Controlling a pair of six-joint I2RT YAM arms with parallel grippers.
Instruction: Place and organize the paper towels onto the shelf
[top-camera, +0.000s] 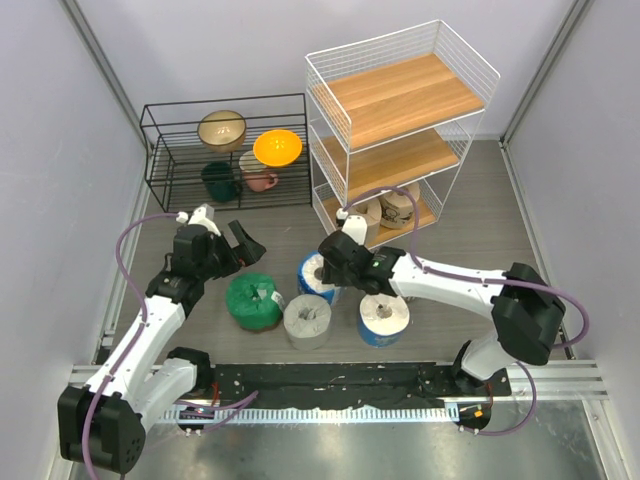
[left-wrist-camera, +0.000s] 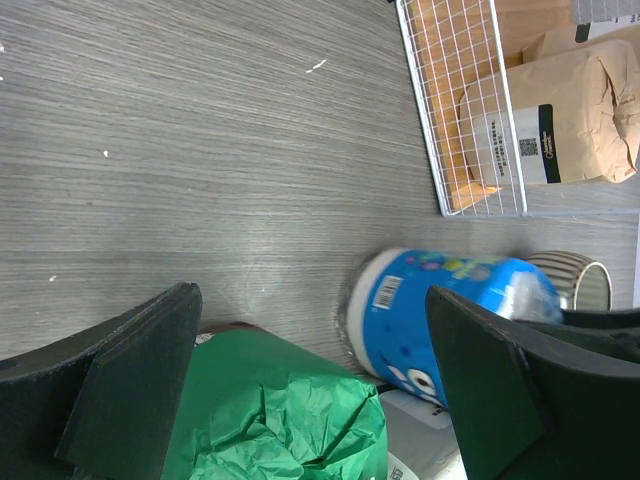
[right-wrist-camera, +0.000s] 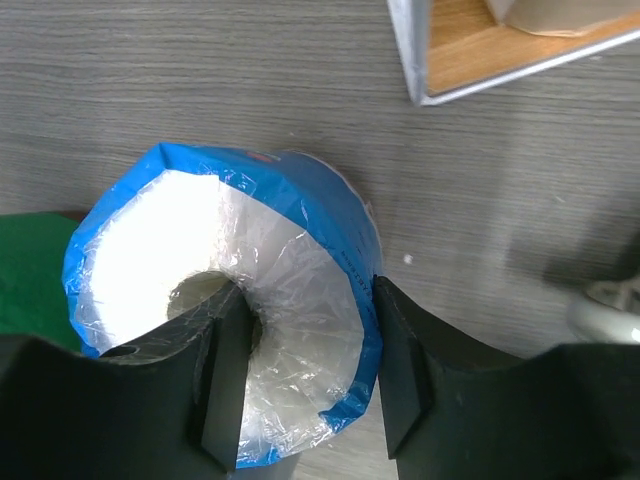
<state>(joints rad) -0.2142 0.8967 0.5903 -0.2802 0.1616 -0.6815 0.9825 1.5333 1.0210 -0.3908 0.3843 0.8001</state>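
Observation:
My right gripper (top-camera: 330, 266) is shut on the wall of a white roll in blue wrap (top-camera: 312, 276), one finger in its core and one outside, as the right wrist view shows (right-wrist-camera: 300, 370) on the roll (right-wrist-camera: 180, 230). My left gripper (top-camera: 236, 245) is open and empty, just above the green roll (top-camera: 252, 301); in the left wrist view (left-wrist-camera: 320, 390) its jaws straddle the green roll (left-wrist-camera: 270, 420), with the blue roll (left-wrist-camera: 440, 300) beyond. A grey roll (top-camera: 307, 320) and a second blue roll (top-camera: 384, 319) stand in front. Two tan rolls (top-camera: 383, 210) sit on the bottom tier of the white shelf (top-camera: 400, 95).
A low black wire rack (top-camera: 225, 108) with bowls and cups stands at the back left. A ribbed mug (left-wrist-camera: 578, 282) lies to the right of the gripped blue roll, near the shelf's corner (left-wrist-camera: 480, 205). Grey walls close in both sides.

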